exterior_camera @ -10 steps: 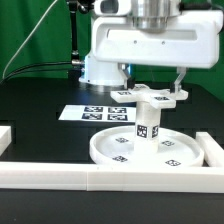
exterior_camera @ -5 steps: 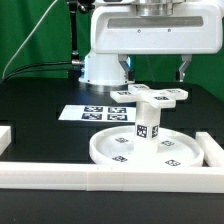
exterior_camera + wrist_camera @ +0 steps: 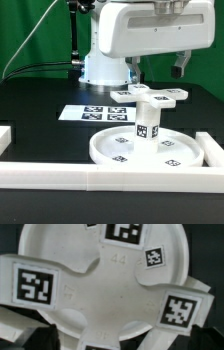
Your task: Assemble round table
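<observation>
black table [image 3: 40, 135] w/ white rails [image 3: 60, 178] — green backdrop [image 3: 35, 30] behind.

White Panda arm base at twelve o'clock in the exterior view, large white wrist housing across the upper frame, gripper [image 3: 156, 68] hanging below it, one dark finger [image 3: 180, 65] at two o'clock, another near centre, jaws spread wide apart, holding nothing

Green backdrop curtain [image 3: 35, 30], black tabletop [image 3: 40, 135], white border rails [image 3: 110, 178]
</observation>
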Robot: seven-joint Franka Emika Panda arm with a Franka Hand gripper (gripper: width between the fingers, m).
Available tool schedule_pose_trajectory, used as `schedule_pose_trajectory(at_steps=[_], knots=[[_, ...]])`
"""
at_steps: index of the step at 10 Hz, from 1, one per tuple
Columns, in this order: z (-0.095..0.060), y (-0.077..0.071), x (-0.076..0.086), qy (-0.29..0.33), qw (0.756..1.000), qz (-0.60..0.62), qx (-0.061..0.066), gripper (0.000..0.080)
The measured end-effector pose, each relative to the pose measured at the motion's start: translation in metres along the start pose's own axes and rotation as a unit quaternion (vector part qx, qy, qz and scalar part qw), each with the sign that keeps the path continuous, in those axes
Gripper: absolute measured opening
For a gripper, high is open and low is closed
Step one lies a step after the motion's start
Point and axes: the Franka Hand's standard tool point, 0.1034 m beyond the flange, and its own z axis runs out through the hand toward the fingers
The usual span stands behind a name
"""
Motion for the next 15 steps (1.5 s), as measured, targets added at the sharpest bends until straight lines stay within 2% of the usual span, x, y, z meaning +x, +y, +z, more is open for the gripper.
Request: schedule_pose_trajectory(at_steps=[2, 3, 7, 12, 15], knots=[[0.000, 0.001, -0.001, 0.000, 0.999, -0.054, -0.001, 0.0649], [0.002, 0.003, 0.000, 0.003, 0.992, -0.129, -0.009, 0.0649], [0.009, 0.006, -0.006, -0.002, 0.966, -0.260, -0.009, 0.0649], [0.024, 0.006, -0.012, -0.011, 0.971, -0.238, -0.001, 0.0649], [0.031, 0.011, -0.012, -0.008, 0.971, -0.240, -0.006, 0.0649]])
